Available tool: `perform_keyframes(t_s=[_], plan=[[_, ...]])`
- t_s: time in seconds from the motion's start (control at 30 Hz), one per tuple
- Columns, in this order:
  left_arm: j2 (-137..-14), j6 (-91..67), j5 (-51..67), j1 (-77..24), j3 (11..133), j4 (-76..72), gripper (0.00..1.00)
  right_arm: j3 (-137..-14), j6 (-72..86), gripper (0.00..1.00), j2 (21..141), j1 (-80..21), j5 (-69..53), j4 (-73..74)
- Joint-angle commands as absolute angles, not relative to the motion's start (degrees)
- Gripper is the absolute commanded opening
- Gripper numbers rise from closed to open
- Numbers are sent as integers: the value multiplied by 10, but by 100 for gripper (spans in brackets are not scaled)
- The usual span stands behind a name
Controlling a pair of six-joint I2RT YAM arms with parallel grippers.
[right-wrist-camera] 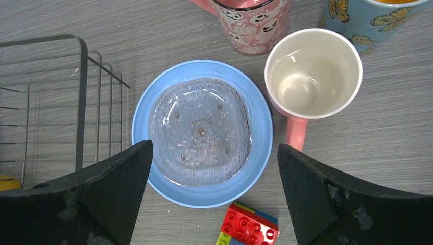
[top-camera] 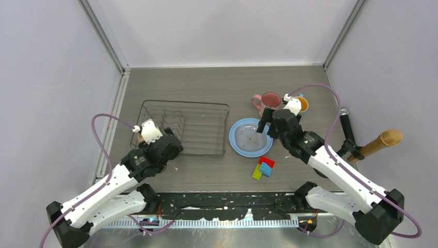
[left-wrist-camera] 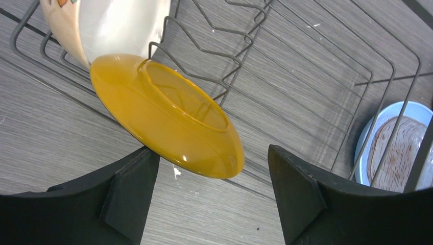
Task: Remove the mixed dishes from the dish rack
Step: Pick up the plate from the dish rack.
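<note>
The dish rack [top-camera: 186, 103] stands left of centre. In the left wrist view the yellow plate [left-wrist-camera: 168, 115] leans on the rack bars [left-wrist-camera: 240, 61], with the cream bowl [left-wrist-camera: 107, 25] behind it. My left gripper [left-wrist-camera: 212, 189] is open, and the plate's lower edge hangs between its fingers without touching them. My right gripper [right-wrist-camera: 214, 194] is open and empty above the light blue plate [right-wrist-camera: 260, 138] on the table. The plain salmon mug [right-wrist-camera: 312, 76], speckled pink mug [right-wrist-camera: 253, 23] and blue mug [right-wrist-camera: 367, 20] stand upright beside it.
Red, blue and green blocks [top-camera: 264, 168] lie just in front of the blue plate [top-camera: 250, 147]. A dark handle [top-camera: 347, 129] and a tan cylinder [top-camera: 382, 140] sit at the right edge. Grey walls enclose the table on three sides.
</note>
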State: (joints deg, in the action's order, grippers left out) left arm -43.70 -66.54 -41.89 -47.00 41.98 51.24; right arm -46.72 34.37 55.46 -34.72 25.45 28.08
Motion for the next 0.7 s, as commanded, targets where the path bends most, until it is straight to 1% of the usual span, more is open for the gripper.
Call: perform_keyframes(t_s=[0.0,0.1,0.3,0.43,0.67], plan=[[-438,-658,-446,-448,416,472,79,-464,340,99,540,-349,276,280],[-446,-642,-442,-429,411,440,75,-460,345,99,535,-349,278,280],[-483,-615,-416,-395,415,391,71,-461,344,99,533,-349,281,289],[-514,-615,-392,-377,424,383,62,-456,342,99,529,-349,288,290],[-547,-628,-384,-376,441,398,45,-452,339,99,534,-349,290,290]])
